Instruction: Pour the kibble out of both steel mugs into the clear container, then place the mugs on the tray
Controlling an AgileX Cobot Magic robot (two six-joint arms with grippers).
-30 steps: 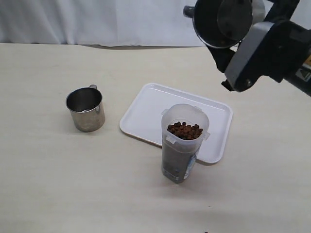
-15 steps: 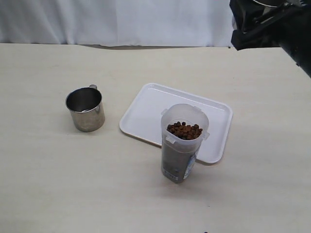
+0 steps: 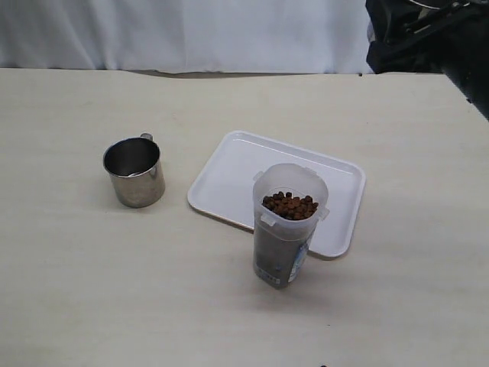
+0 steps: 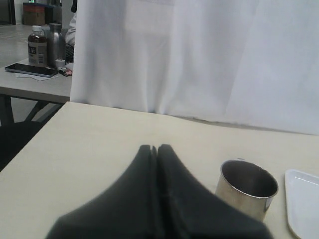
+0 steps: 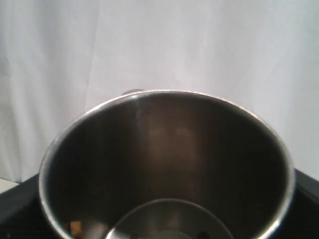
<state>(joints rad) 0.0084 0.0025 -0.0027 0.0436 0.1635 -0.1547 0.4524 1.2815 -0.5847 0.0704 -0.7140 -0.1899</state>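
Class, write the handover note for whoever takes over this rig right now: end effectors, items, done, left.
Left end effector: shut, empty, near the free mug.
Right end effector: raised far right, partly open around the held mug, nearly empty inside.
Clear container holds kibble, on the table beside the tray.
Done: pouring, apparently; free mug looks empty.
Left: both mugs onto the tray.

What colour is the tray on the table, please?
The tray is plain white, with no pattern; the exterior view shows it best.
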